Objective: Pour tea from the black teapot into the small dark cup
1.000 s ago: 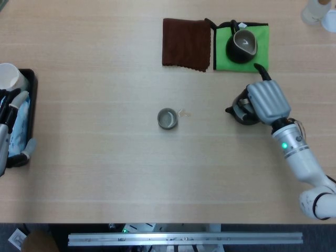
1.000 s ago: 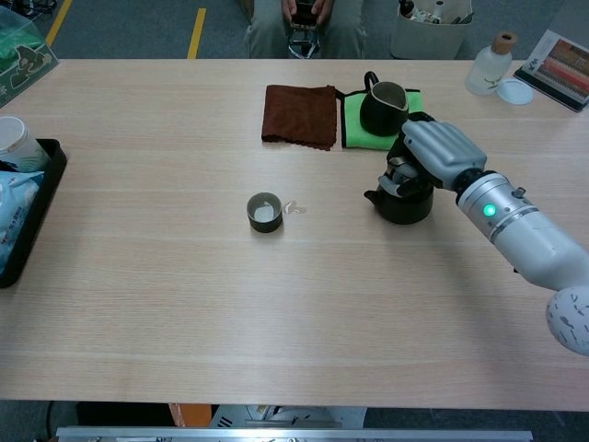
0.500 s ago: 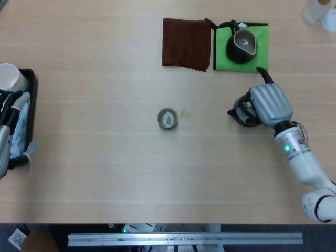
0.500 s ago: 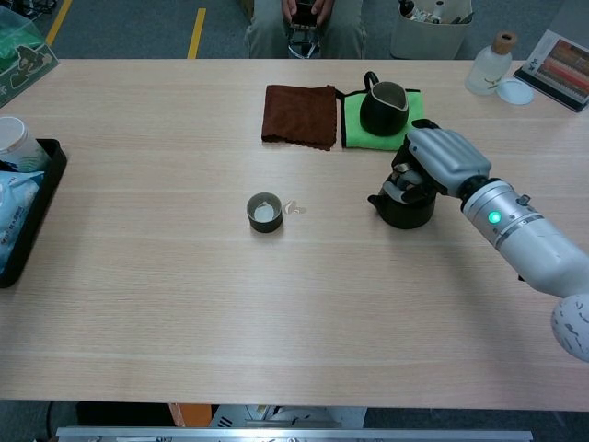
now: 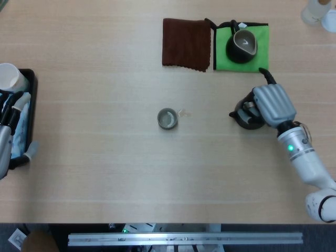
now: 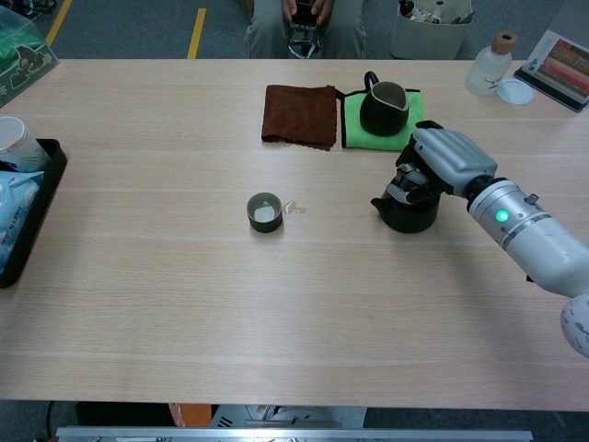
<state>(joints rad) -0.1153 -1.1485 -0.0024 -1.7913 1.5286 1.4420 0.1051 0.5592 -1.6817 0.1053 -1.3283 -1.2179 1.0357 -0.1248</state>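
Since the earlier frame, right hand and black teapot have shifted slightly away from the small dark cup, the teapot standing on the desk. Fingers curl over the teapot's top and handle side; a firm grasp appears likely but cannot be confirmed. Cup stands well apart from the teapot, spout facing it. Risks: a loose hold lets the pot swing or slip on lifting; the lid could fall when tilted; tea may overshoot so small a cup. Left hand lies far beyond the cup, state unclear.
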